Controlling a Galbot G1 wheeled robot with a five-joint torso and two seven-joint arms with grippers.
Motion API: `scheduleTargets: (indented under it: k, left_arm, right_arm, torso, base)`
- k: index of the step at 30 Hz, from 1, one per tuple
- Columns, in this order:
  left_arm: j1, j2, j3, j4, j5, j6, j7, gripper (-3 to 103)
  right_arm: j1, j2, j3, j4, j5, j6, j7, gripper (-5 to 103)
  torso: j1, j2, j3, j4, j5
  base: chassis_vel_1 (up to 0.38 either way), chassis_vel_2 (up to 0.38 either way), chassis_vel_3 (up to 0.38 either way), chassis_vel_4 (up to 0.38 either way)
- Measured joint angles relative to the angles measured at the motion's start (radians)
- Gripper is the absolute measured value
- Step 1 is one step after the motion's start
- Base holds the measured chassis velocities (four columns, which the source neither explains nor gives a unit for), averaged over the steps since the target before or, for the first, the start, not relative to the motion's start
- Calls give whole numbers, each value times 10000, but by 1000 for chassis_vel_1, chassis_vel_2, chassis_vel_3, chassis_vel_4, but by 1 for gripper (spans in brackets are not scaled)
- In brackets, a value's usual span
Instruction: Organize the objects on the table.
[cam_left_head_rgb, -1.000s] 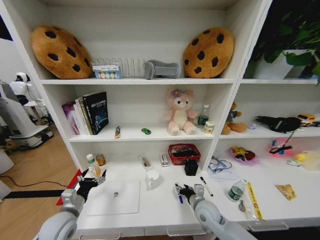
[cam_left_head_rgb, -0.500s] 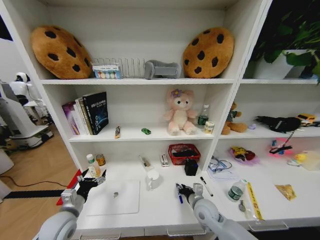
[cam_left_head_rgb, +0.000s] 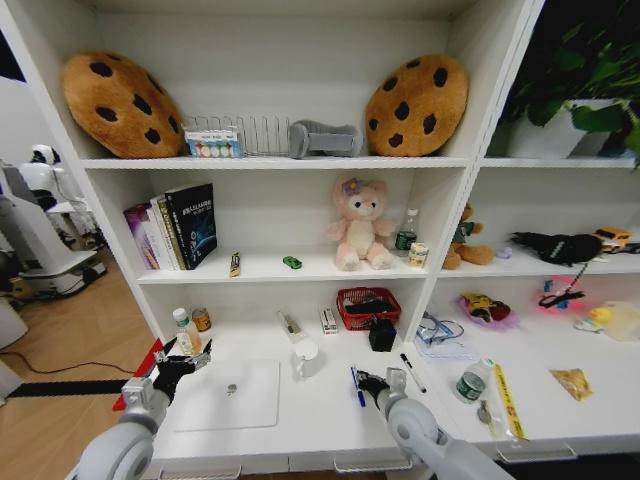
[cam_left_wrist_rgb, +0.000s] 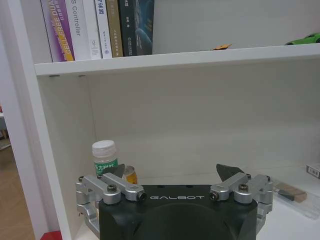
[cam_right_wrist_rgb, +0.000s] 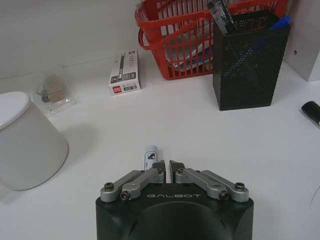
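The right gripper (cam_right_wrist_rgb: 165, 169) is nearly shut beside the blue pen (cam_right_wrist_rgb: 150, 156), whose long axis points ahead toward the black mesh holder (cam_right_wrist_rgb: 249, 62) near it, while the left gripper (cam_left_wrist_rgb: 176, 176) hangs spread at the laptop (cam_left_head_rgb: 232, 393).

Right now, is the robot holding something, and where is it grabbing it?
No. The right gripper is nearly shut beside the blue pen near its white tip. The left gripper is open, holding nothing.

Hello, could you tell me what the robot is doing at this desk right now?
The robot is tidying a cluttered white desk. Its right gripper is low over the desk, nearly shut beside a blue pen, between the white mug and the black mesh pen holder. The left gripper hangs open at the desk's left end beside the silver laptop, holding nothing.
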Motion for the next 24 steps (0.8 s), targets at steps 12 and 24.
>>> scheduleTargets:
  k: [12,24]
  left_arm:
    - [-13,-15,21,32,3,0,-1,100]
    - [145,-3,-86,-18,8,-5,-3,100]
  right_arm:
    - [169,-127,97,234,-252,5,-37,41]
    - [1094,168,-834,-458,19,-8,18,85]
  torso:
    - [0,0,0,-1,-1]
    - [0,-1,0,1,0]
  base:
    - [0,0,0,0]
    - [0,0,0,0]
